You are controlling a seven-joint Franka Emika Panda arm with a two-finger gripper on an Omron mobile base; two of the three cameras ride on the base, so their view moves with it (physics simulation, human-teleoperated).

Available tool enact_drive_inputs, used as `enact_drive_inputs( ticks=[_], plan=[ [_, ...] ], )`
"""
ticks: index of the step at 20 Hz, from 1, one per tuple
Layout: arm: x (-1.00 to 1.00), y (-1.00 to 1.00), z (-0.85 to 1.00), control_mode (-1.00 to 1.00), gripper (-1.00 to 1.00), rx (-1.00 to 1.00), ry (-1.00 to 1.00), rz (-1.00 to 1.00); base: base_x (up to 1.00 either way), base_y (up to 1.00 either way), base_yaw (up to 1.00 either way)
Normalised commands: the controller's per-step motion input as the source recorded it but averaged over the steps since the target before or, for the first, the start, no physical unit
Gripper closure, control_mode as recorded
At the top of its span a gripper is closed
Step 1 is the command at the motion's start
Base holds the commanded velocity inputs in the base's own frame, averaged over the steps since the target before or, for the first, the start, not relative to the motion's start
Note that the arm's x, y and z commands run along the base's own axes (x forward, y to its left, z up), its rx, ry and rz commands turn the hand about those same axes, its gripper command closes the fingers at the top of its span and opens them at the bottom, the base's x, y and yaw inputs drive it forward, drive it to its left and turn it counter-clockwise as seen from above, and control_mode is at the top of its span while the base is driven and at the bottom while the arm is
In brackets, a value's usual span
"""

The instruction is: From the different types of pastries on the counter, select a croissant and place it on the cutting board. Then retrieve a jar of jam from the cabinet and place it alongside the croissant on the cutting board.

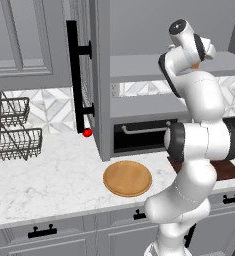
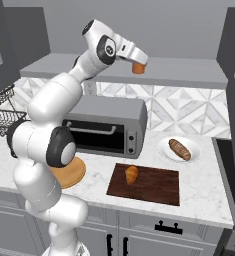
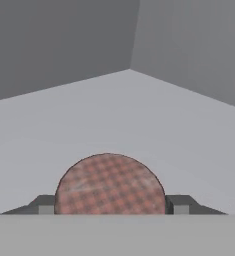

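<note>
My gripper [image 2: 138, 64] reaches into the open cabinet [image 2: 189, 75] and comes down over the jar of jam [image 2: 138, 69], a small orange-brown cylinder standing on the grey shelf. In the hand view the jar's checked reddish lid [image 3: 109, 185] sits between the two fingertips [image 3: 178, 204], which press against its sides. The croissant [image 2: 131, 174] lies on the left part of the dark cutting board [image 2: 156, 187] on the marble counter [image 2: 204, 195].
A long thin pastry [image 2: 179, 149] rests on a white plate [image 2: 164, 150] behind the board. A toaster oven [image 2: 109, 125] stands under the shelf. A round tan board [image 1: 127, 178] lies in front of it. The cabinet door [image 1: 81, 75] hangs open, and a wire rack [image 1: 9, 132] stands far left.
</note>
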Motion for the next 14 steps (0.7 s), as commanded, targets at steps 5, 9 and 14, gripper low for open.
enact_drive_inputs(
  ticks=[5,9,14],
  plan=[
    [0.00,-0.04,0.69,-1.00,1.00,0.00,-0.22,0.05,0.00,0.00,0.00],
    [-0.12,-0.09,0.76,-1.00,1.00,-0.03,-0.32,0.06,0.00,0.00,0.00],
    [-0.38,0.00,0.02,-1.00,1.00,-0.01,-0.01,0.00,0.00,0.00,0.00]
  ],
)
